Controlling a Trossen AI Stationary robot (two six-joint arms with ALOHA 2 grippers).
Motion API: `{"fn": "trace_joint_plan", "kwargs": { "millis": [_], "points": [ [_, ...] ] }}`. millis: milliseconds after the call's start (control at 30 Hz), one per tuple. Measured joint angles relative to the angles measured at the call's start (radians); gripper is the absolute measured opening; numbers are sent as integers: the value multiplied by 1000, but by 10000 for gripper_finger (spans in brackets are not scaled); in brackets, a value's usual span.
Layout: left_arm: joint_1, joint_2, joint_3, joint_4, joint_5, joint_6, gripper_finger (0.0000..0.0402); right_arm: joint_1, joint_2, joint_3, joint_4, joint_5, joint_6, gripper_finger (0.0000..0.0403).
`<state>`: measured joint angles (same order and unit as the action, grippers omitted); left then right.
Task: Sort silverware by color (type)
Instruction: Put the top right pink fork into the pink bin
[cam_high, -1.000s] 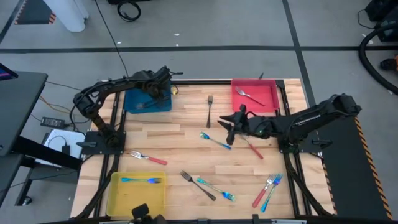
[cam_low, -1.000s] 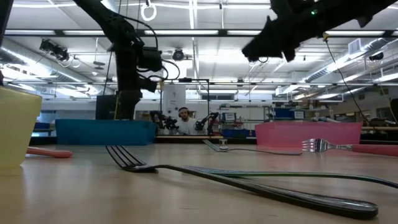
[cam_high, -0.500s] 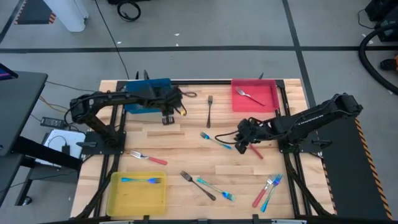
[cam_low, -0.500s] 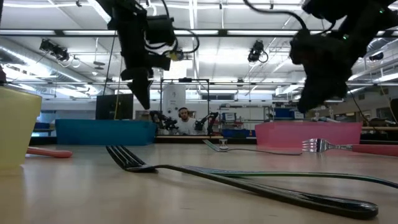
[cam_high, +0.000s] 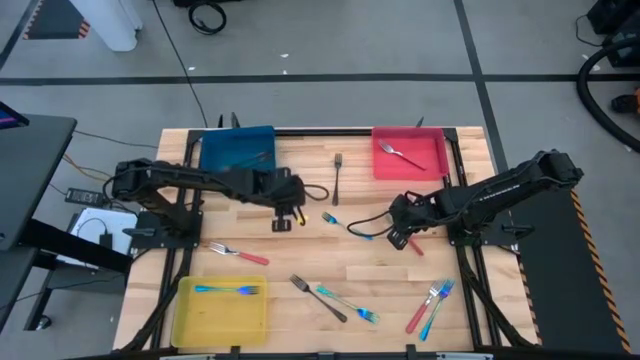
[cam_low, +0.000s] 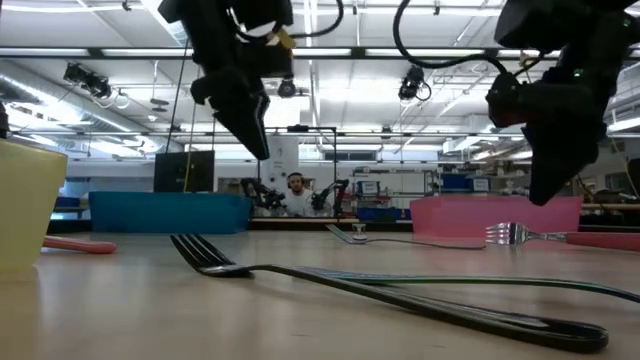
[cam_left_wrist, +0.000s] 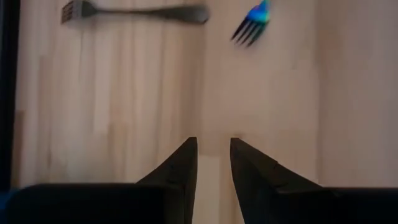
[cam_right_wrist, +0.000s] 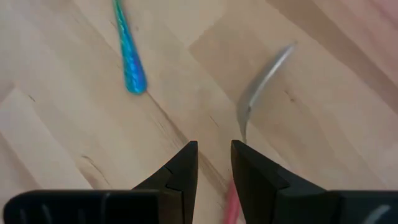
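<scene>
My left gripper (cam_high: 283, 214) (cam_left_wrist: 211, 142) hangs open and empty over bare wood in the table's middle. A dark grey fork (cam_left_wrist: 134, 11) and the tines of a blue-handled fork (cam_left_wrist: 250, 28) lie ahead of it. My right gripper (cam_high: 401, 238) (cam_right_wrist: 213, 144) points down, open, over a red-handled utensil (cam_high: 411, 241). Its metal head (cam_right_wrist: 264, 78) lies past the fingertips and its red handle (cam_right_wrist: 230, 202) shows between the fingers. The low view shows this gripper (cam_low: 550, 195) above the tabletop. The blue-handled fork (cam_high: 346, 225) lies flat between the two grippers.
Blue tray (cam_high: 237, 150) holds a dark utensil, red tray (cam_high: 432, 160) a silver fork (cam_high: 402, 154), yellow tray (cam_high: 220, 315) a blue fork (cam_high: 228, 289). Loose on the wood: red fork (cam_high: 238, 253), dark fork (cam_high: 318, 297), teal fork (cam_high: 347, 303), a red and blue pair (cam_high: 430, 305).
My left gripper has left the blue tray at the far left and swung toward the table's middle and near side, rising a little. My right gripper has tipped from level to pointing down and has moved right and down over the red-handled utensil.
</scene>
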<state>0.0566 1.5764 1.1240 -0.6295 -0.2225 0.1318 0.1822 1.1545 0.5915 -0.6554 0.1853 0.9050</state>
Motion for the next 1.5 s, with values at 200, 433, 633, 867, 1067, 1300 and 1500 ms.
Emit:
{"fn": "trace_joint_plan", "kwargs": {
  "millis": [200, 433, 633, 867, 1067, 1300, 1500],
  "points": [
    [-80, 0, 0, 85, -1, -69, 96, 0, 40, -3, -11, 1, 16, 104],
    [-137, 0, 0, 154, -1, -68, 96, 0, 114, -34, -10, 23, 12, 104],
    [-146, 0, 0, 161, -1, -73, 96, -2, 177, -55, 35, 18, 9, 104],
    [-146, 0, 0, 143, -1, -87, 96, -1, 212, -56, 44, 1, 8, 72],
    [-146, 0, 0, 126, -1, -87, 96, -2, 165, -63, 49, 19, 40, 35],
    [-146, 0, 0, 125, -1, -87, 96, -13, 110, -65, 44, 26, 25, 35],
    [-146, 0, 0, 131, -1, -87, 96, -85, 56, -1, -44, 86, -58, 35]
  ]
}}
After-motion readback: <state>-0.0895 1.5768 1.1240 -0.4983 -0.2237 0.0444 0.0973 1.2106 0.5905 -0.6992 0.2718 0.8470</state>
